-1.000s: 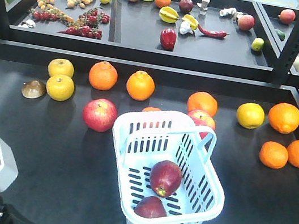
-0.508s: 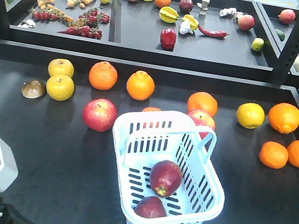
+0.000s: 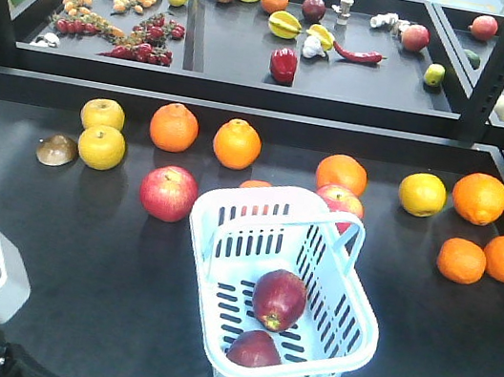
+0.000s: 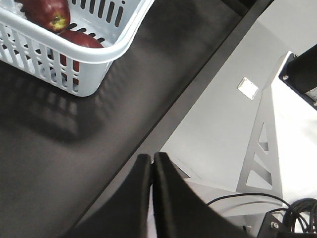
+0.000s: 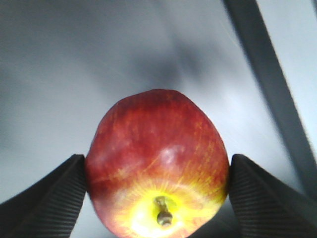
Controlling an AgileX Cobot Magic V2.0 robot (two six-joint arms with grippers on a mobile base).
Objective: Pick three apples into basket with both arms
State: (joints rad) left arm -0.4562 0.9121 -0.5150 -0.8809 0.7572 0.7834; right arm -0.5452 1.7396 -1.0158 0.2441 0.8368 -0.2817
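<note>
Nothing on the table had shifted since a second ago; fruit and basket (image 3: 279, 300) sat unchanged. Two apples (image 3: 278, 298) lay in the basket, one nearer the front wall (image 3: 255, 349). Right gripper (image 5: 157, 198) was clamped on the third apple (image 5: 157, 163), stem end toward the camera, pads pressing both sides; the front view did not show it. Left gripper (image 4: 151, 166) was closed with nothing in it, parked off the table edge near the basket's corner. Judgement: carry the apple over the bare basket floor, lower it clear of the handle (image 3: 347, 226), then release.
</note>
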